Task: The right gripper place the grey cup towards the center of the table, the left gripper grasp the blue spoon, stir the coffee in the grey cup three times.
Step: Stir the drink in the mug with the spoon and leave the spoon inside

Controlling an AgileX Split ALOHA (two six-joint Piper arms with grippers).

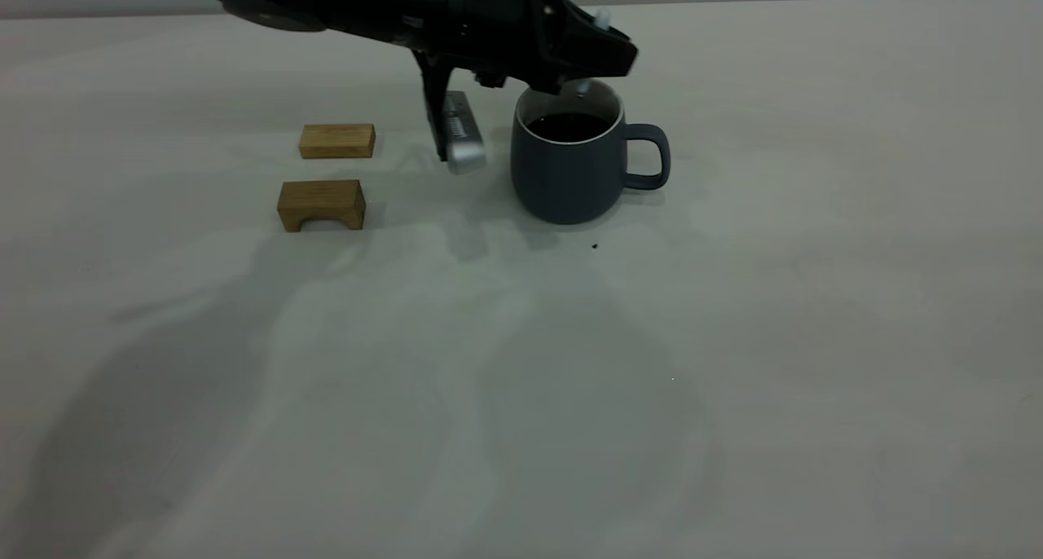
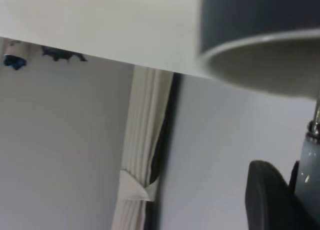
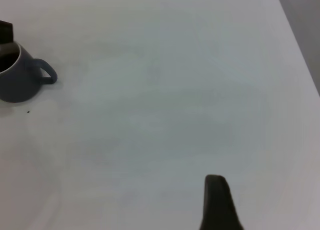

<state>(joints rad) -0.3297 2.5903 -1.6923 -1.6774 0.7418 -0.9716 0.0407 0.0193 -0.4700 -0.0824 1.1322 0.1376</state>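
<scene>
Left gripper [image 1: 583, 70] hung right over the grey cup [image 1: 566, 168], clamped on the blue spoon [image 2: 309, 165], neck dipping toward the coffee [image 1: 568, 125]. Wooden blocks [image 1: 322, 204] sat left of the cup. Right gripper [image 3: 217, 202] was well away from the cup, grip state unclear.

Grey cup [image 1: 570, 168] upright mid-table [image 1: 521, 363], handle toward my right arm's side, dark coffee [image 1: 569, 125] flat inside. Blue spoon [image 1: 583, 86] clamped in left gripper [image 1: 591, 58], neck dipping over cup's rim.
</scene>
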